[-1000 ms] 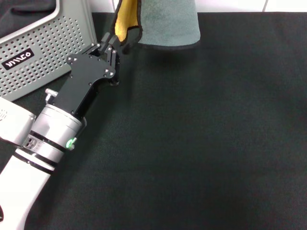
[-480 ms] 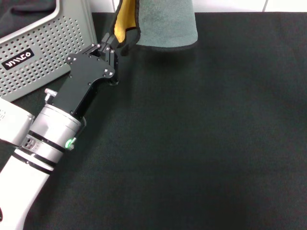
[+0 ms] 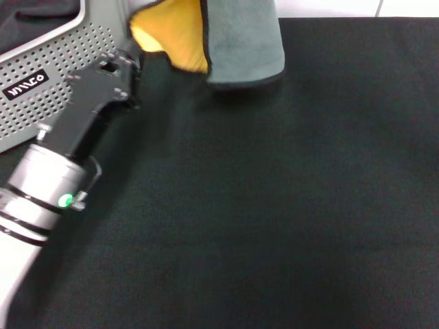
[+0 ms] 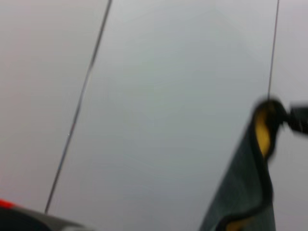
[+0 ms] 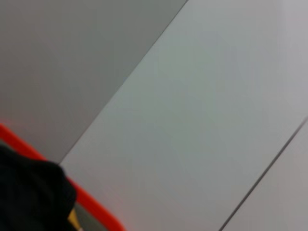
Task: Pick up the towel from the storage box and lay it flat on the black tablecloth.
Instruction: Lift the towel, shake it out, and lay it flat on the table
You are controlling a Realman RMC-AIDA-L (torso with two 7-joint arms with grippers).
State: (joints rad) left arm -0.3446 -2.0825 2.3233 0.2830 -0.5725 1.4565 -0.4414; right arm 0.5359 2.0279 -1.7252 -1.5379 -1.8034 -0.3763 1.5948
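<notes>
Black tablecloth (image 3: 274, 205) covers the desk, pale wall behind.

Towel (image 3: 233, 41) hangs at the far edge of the cloth, out of the box — grey face forward, yellow-orange face showing on its left, black border along the bottom. Its lower edge is near the cloth; contact cannot be told. The top runs out of the head view, so whatever holds it from above is not seen there.

Left claw (image 3: 134, 58) sits just beside the towel's yellow side, next to the box (image 3: 55, 89). Fingers together. Left wrist view shows a towel corner pinched by a dark tip at the frame edge — whose, unclear.

Right claw not seen.

Judgement: towel is held hanging so it can be drawn out and laid flat; spreading not yet done.
</notes>
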